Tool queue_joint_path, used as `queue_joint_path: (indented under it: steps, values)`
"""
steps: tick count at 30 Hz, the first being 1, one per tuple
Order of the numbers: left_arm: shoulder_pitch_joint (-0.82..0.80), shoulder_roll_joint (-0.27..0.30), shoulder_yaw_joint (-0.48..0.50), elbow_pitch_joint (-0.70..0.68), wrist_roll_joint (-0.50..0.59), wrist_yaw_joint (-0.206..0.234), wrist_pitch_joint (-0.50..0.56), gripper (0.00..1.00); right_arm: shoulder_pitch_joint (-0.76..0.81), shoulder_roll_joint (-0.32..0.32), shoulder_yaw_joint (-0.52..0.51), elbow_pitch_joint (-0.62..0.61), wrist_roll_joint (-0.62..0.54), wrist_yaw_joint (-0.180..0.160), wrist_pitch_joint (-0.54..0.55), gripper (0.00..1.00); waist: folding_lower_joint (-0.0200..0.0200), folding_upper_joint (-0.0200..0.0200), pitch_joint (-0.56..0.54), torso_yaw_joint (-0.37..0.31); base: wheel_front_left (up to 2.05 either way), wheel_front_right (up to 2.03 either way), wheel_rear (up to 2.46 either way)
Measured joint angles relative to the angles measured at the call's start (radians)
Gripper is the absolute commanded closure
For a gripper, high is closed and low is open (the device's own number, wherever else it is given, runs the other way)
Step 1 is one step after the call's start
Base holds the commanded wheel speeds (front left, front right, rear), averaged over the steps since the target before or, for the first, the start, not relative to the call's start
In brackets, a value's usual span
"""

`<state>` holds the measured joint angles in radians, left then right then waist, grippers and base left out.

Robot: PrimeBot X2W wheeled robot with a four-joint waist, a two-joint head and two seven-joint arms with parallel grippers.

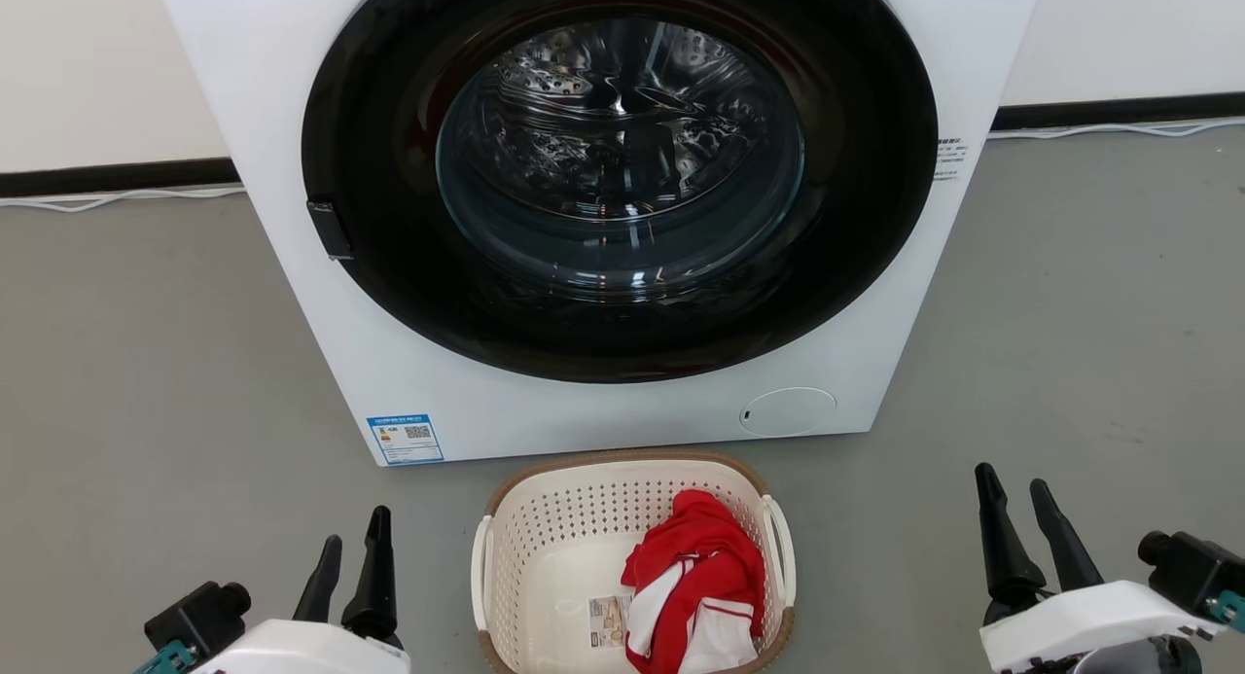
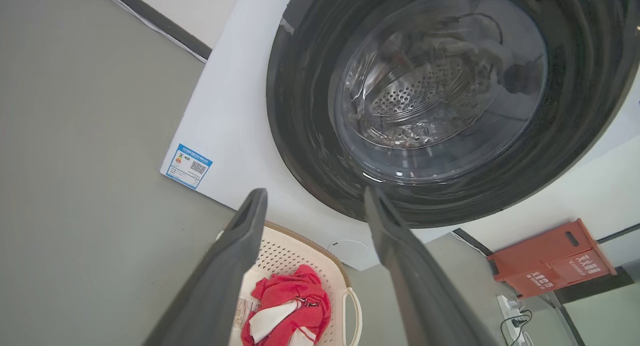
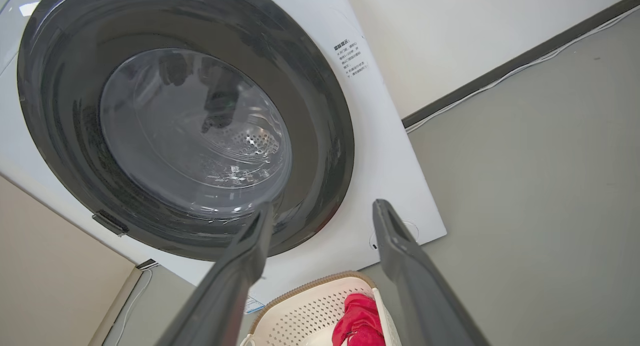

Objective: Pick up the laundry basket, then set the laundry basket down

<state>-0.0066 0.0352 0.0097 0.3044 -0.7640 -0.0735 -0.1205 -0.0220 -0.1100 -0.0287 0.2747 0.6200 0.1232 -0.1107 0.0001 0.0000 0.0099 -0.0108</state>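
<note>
The laundry basket (image 1: 545,548) stands on the grey floor just in front of the washing machine. It is cream-white and perforated, with a brown rim, white side handles, a paper label on its bottom and a red and white garment (image 1: 695,582) inside. My left gripper (image 1: 355,543) is open, low at the left, apart from the basket's left handle. At the lower right my right gripper (image 1: 1016,489) is open too, well clear of the basket. The basket (image 2: 295,253) shows between the open left fingers in the left wrist view, and low in the right wrist view (image 3: 310,308).
A white front-loading washing machine (image 1: 603,197) with its dark round door shut rises right behind the basket. Bare grey floor (image 1: 146,363) lies on both sides. An orange-red box (image 2: 550,258) stands by the wall, with a power strip (image 2: 512,308) near it.
</note>
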Motion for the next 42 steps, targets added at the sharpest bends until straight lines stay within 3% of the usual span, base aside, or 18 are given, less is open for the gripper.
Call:
queue_joint_path:
  steps: [42]
  values:
    - [0.021,0.003,0.004,0.002,0.537,0.003,-0.119,0.00,-0.001,-0.029,-0.020,0.067,-0.510,0.000,-0.120,0.00,-0.0001,0.0000,-0.003,-0.008,0.00,0.00,0.00]
